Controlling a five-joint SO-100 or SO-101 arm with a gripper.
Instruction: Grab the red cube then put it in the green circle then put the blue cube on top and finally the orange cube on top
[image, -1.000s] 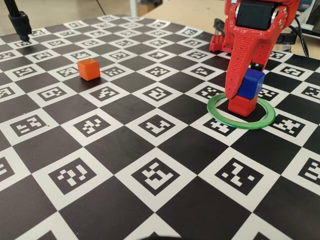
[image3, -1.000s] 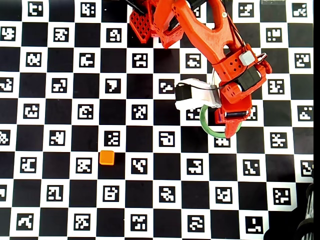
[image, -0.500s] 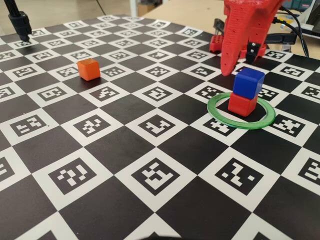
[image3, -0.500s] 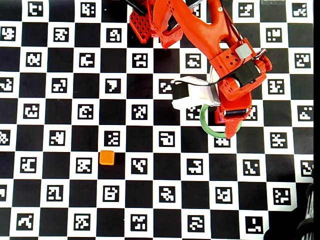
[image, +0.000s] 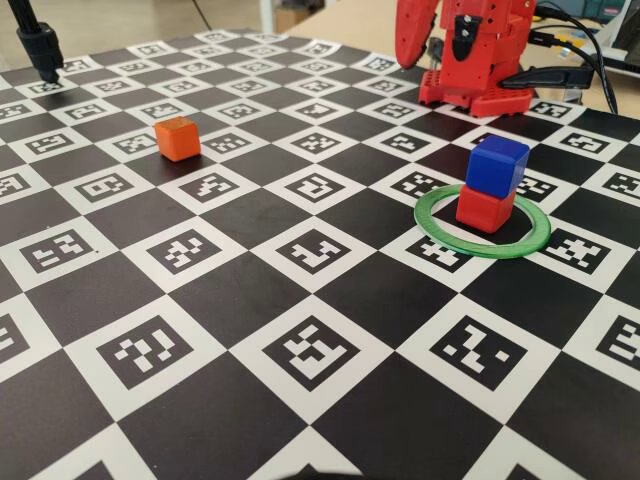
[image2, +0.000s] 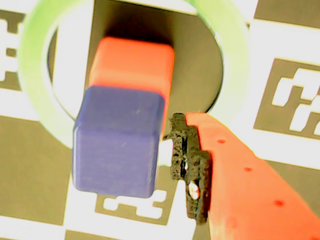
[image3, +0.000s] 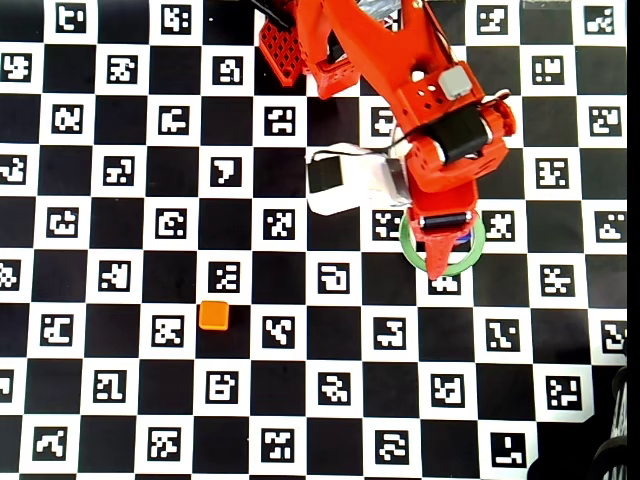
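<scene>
The blue cube (image: 497, 167) sits on the red cube (image: 485, 208) inside the green circle (image: 480, 251), slightly skewed to the right. The wrist view looks down on this stack: blue cube (image2: 117, 142), red cube (image2: 132, 62), green circle (image2: 35, 75). One red finger (image2: 240, 180) with a black pad hangs beside the blue cube without touching it. My gripper (image: 430, 55) is raised just above the stack, open and empty. Seen from overhead, the gripper (image3: 440, 262) covers most of the stack. The orange cube (image: 178, 138) (image3: 213, 315) stands alone, far to the left.
The mat is a black and white checkerboard with printed markers. The red arm base (image: 470, 90) and cables stand at the back right. A black stand (image: 40, 45) rises at the back left. The white wrist camera (image3: 350, 185) juts out left of the arm.
One second ago the jaws were down around the blue cube. The gripper has since let go and risen up and back. The blue cube stays on the red cube.
</scene>
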